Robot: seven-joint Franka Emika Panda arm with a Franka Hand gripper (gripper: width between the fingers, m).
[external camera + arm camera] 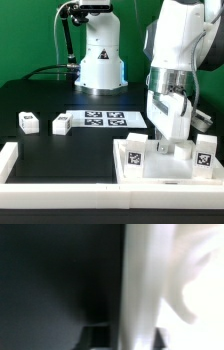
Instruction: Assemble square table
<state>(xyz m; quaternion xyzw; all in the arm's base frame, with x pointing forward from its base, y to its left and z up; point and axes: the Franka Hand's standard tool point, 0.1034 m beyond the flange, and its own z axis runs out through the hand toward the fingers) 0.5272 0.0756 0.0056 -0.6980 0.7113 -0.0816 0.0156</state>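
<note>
The white square tabletop [170, 168] lies at the exterior view's lower right, against the border wall. Two tagged white legs stand on it, one on the left [135, 152] and one on the right [205, 150]. Two more legs [28, 122] [62, 125] lie loose on the black table at the left. My gripper [163, 143] reaches down onto the tabletop's far edge between the standing legs. In the blurred wrist view the dark fingers [100, 338] sit on either side of a white upright band [135, 286], which looks like the tabletop's rim, and are closing on it.
The marker board [105, 118] lies flat on the table's middle. The low white border wall [60, 170] runs along the front and the left side. A white robot base [100, 60] and a black stand [68, 35] are at the back.
</note>
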